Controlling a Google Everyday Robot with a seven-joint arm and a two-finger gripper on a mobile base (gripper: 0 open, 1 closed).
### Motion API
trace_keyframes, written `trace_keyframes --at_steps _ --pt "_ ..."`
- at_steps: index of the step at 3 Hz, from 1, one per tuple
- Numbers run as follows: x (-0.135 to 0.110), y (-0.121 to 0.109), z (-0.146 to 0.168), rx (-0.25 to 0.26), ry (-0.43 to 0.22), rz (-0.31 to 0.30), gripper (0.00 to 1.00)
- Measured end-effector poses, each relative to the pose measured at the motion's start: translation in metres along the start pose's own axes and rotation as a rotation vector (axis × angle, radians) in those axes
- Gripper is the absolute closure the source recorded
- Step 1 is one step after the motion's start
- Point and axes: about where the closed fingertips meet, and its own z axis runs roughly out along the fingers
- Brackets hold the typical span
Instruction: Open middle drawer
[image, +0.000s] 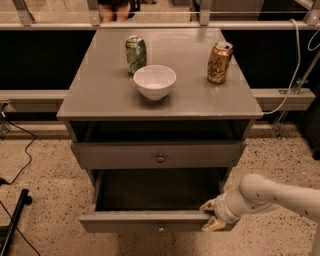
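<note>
The middle drawer (150, 221) is the grey one pulled well out of the cabinet. Its dark shallow box is open to view and a small round knob (160, 229) sits on its flat front. My gripper (210, 215) is at the right end of that front, on a white arm coming in from the right. One pale finger (207, 205) is inside the drawer and the other is outside, so they straddle the front panel. The wider top drawer (159, 155) above it has its own knob and stands slightly out. The lowest drawer is hidden beneath.
On the cabinet top (100, 95) stand a white bowl (154, 81), a green can (136, 54) and an orange can (219, 62). Black cables (20, 165) and a stand base lie on the speckled floor at left. A rail runs behind.
</note>
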Motion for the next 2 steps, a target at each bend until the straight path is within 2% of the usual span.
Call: trace_keyframes --at_steps 1,2 --pt "0.0 0.0 0.0 0.0 0.0 0.0 0.34" --pt "-0.015 0.025 -0.013 -0.022 0.017 0.001 0.16"
